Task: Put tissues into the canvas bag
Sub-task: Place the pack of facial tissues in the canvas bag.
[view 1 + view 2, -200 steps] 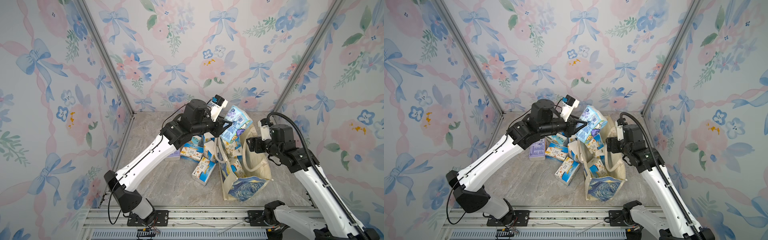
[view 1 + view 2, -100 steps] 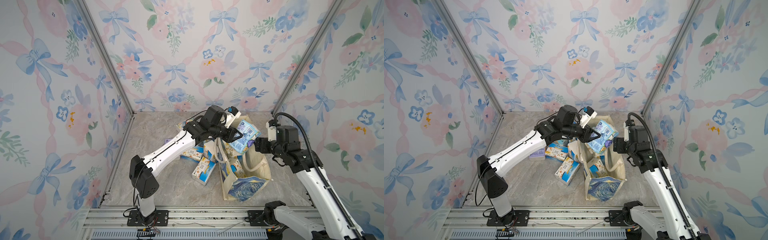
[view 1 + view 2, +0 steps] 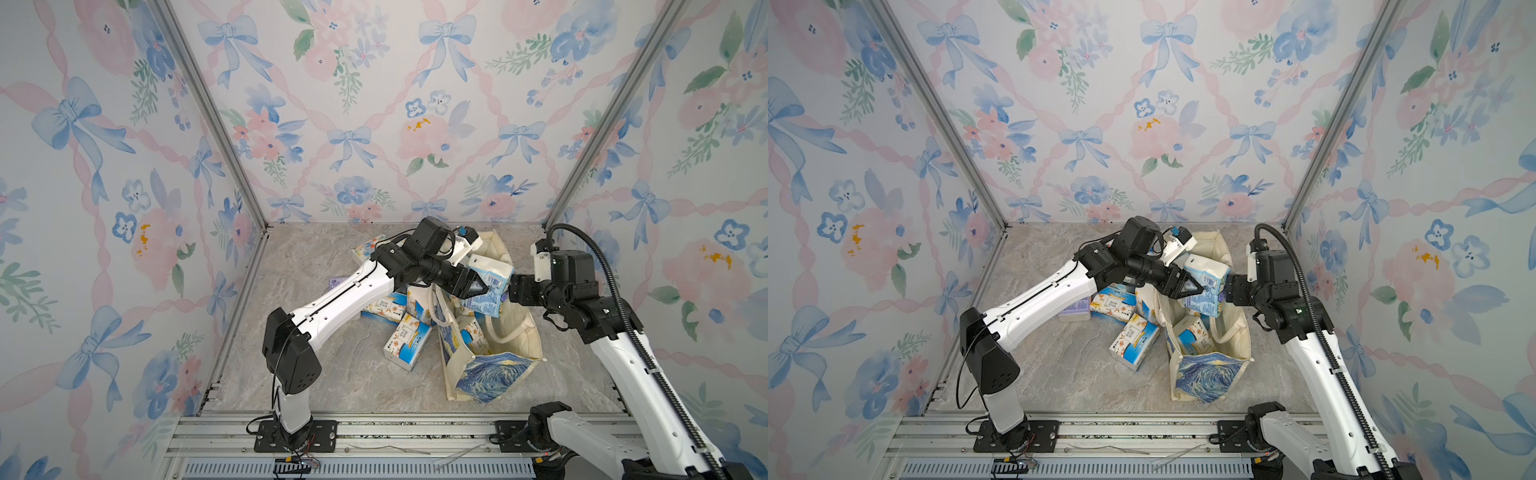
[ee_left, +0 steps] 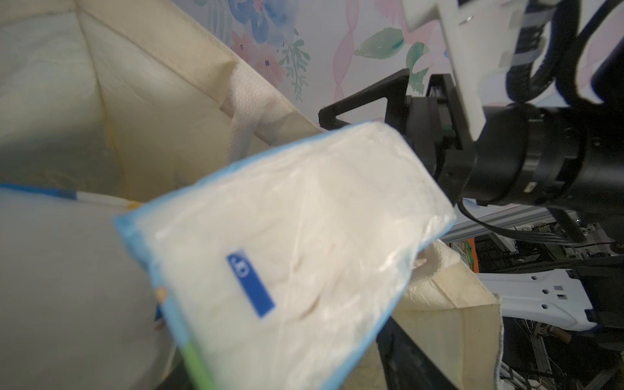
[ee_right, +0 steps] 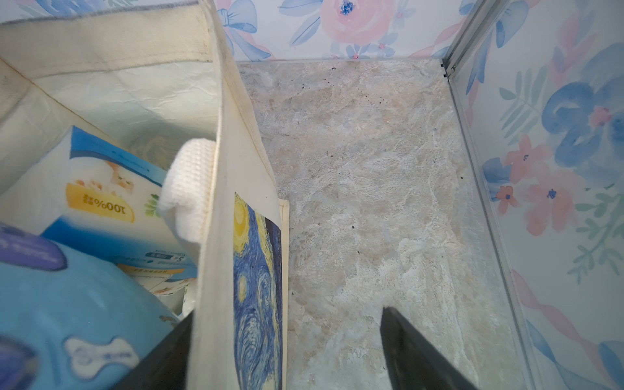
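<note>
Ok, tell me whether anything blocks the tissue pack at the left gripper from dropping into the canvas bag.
Nothing visible does. The tissue pack is at the left gripper, over the open mouth of the canvas bag. The right gripper, open, straddles the bag's side wall. One handle droops inside; packs already inside lie lower.

I can read just one thing — "100%", upside down on a yellow patch (image 5: 100,206) of a pack (image 5: 101,169) in the bag (image 5: 111,50); the blue tag (image 4: 250,284) on another pack (image 4: 320,209) is too blurred for me
</note>
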`<state>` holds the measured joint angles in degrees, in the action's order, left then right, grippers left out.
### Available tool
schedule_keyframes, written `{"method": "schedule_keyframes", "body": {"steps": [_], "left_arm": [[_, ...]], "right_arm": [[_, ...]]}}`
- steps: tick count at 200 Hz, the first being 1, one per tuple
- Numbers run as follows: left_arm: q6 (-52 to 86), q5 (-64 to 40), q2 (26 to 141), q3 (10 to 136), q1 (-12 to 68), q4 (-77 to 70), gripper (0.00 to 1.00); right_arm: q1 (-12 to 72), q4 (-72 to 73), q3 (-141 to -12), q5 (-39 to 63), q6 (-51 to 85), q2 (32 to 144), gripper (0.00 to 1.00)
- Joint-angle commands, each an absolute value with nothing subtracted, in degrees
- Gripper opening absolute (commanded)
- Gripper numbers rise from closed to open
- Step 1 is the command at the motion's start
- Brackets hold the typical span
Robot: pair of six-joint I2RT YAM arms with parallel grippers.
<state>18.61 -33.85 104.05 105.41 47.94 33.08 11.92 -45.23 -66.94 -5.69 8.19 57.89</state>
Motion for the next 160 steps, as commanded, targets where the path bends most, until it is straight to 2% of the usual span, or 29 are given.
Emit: {"method": "schedule_keyframes", "body": {"steps": [1, 27, 43, 88, 114, 160], "left_arm": [[16.39, -36.82, 99.98, 105.09, 46.80, 32.33, 0.68], [15.66, -39.07, 96.41, 102.66, 45.24, 32.68, 0.68], [15.47, -36.74, 93.62, 100.46, 43.95, 33.37, 0.69], [18.41, -14.17, 85.40, 92.35, 38.09, 34.83, 0.69], [19.69, -1.85, 82.31, 88.02, 34.23, 36.76, 0.72], [22.99, 4.99, 79.13, 76.77, 22.89, 36.83, 0.77]], "right_arm": [[11.68, -44.36, -67.06, -4.05, 8.80, 57.48, 0.82], [11.61, -44.43, -67.06, -3.74, 8.73, 57.15, 0.81], [11.69, -44.47, -67.06, -3.60, 8.72, 56.96, 0.81], [11.68, -44.64, -67.15, -3.43, 8.74, 56.77, 0.82], [11.68, -44.82, -67.15, -3.35, 8.77, 56.43, 0.81], [11.62, -44.61, -67.07, -2.47, 8.77, 56.11, 0.81]]}}
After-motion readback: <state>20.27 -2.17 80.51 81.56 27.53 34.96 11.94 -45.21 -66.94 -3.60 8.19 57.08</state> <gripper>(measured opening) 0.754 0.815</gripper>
